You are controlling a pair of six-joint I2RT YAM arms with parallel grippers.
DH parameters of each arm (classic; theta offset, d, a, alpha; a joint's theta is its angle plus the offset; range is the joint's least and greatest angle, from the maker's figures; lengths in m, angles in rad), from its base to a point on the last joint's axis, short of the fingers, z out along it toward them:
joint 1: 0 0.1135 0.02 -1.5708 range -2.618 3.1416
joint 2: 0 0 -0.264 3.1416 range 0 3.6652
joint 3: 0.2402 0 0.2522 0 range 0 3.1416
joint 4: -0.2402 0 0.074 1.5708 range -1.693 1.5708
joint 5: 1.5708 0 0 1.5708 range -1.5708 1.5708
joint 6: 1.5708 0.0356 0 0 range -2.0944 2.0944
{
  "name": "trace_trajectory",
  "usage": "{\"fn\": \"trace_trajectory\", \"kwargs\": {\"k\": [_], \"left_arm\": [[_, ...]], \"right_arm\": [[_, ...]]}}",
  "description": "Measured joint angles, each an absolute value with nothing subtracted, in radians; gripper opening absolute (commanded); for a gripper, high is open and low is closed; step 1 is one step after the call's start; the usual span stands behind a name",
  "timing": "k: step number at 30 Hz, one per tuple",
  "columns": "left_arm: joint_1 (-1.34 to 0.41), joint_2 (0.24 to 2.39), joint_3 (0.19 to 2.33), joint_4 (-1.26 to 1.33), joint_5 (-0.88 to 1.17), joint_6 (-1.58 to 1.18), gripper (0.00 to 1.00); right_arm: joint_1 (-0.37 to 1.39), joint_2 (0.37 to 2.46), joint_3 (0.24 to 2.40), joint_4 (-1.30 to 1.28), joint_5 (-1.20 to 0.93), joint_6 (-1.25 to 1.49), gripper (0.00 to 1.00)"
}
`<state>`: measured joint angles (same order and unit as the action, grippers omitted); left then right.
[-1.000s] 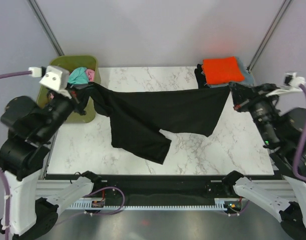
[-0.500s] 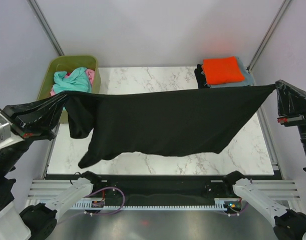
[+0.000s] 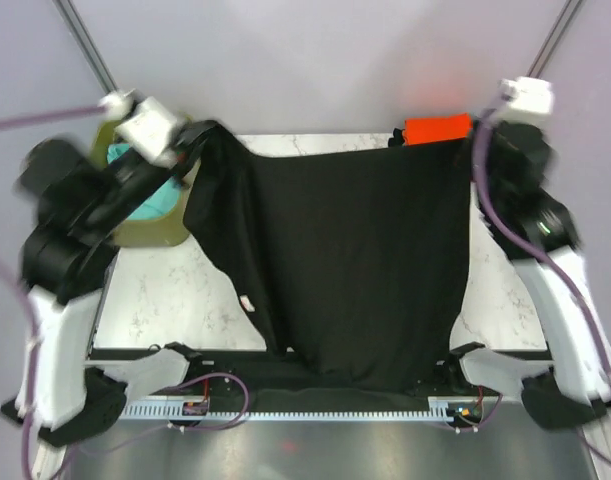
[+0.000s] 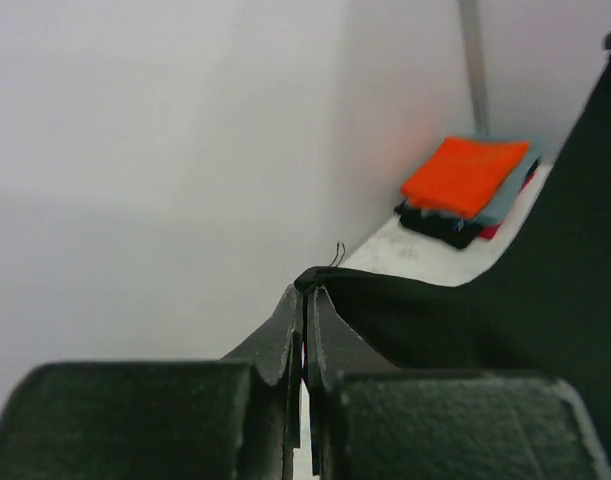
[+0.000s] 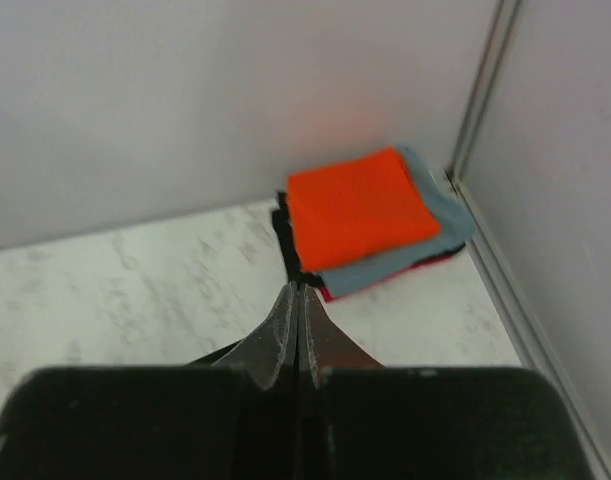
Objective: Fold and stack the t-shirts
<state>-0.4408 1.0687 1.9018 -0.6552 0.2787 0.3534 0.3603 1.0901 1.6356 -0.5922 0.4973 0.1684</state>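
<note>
Black t-shirt is held spread over the table, one corner clamped in the left fingers, another in the right fingers. Laying it flat is judged the step in hand. Next, both corners would need to be lowered together near the table's far edge.

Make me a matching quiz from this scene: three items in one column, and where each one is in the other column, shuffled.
1. black t-shirt
2. orange t-shirt
3. teal t-shirt

A. in the olive-green tub
B. pinched by the left hand and the right hand
C. on top of the folded stack

Pairs: 1-B, 2-C, 3-A
</note>
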Motion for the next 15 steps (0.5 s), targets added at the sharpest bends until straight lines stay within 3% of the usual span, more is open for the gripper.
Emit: {"fn": "trace_trajectory", "kwargs": {"k": [1, 2, 3, 4, 5, 6, 7, 9, 12, 15], "left_arm": [[-0.441, 1.131, 1.901, -0.647, 0.251, 0.371, 0.13], [-0.440, 1.213, 1.901, -0.635, 0.209, 0.389, 0.32], [-0.440, 1.299, 1.906, -0.612, 0.174, 0.406, 0.70], [-0.437, 1.386, 1.912, -0.592, 0.135, 0.421, 0.75], [-0.430, 1.489, 1.928, -0.579, 0.093, 0.421, 0.76], [-0.425, 1.576, 1.950, -0.567, 0.063, 0.421, 0.79], [-0.418, 1.695, 1.979, -0.556, 0.026, 0.419, 0.92], [-0.402, 1.888, 2.009, -0.554, -0.028, 0.406, 1.00], [-0.386, 2.099, 2.020, -0.608, -0.099, 0.381, 1.00], [-0.376, 2.166, 2.020, -0.666, -0.156, 0.359, 1.00]], "right_arm": [[0.345, 1.166, 1.616, -0.585, 0.523, 0.168, 0.00], [0.324, 1.244, 1.604, -0.577, 0.544, 0.170, 0.00], [0.303, 1.326, 1.594, -0.565, 0.560, 0.178, 0.00], [0.277, 1.421, 1.586, -0.559, 0.574, 0.187, 0.12], [0.251, 1.517, 1.584, -0.559, 0.583, 0.204, 0.30], [0.229, 1.599, 1.584, -0.562, 0.585, 0.219, 0.62], [0.210, 1.680, 1.584, -0.569, 0.581, 0.230, 0.98], [0.186, 1.784, 1.584, -0.590, 0.571, 0.223, 0.98], [0.175, 1.829, 1.573, -0.615, 0.553, 0.218, 0.98], [0.179, 1.777, 1.561, -0.596, 0.551, 0.213, 0.98]]}}
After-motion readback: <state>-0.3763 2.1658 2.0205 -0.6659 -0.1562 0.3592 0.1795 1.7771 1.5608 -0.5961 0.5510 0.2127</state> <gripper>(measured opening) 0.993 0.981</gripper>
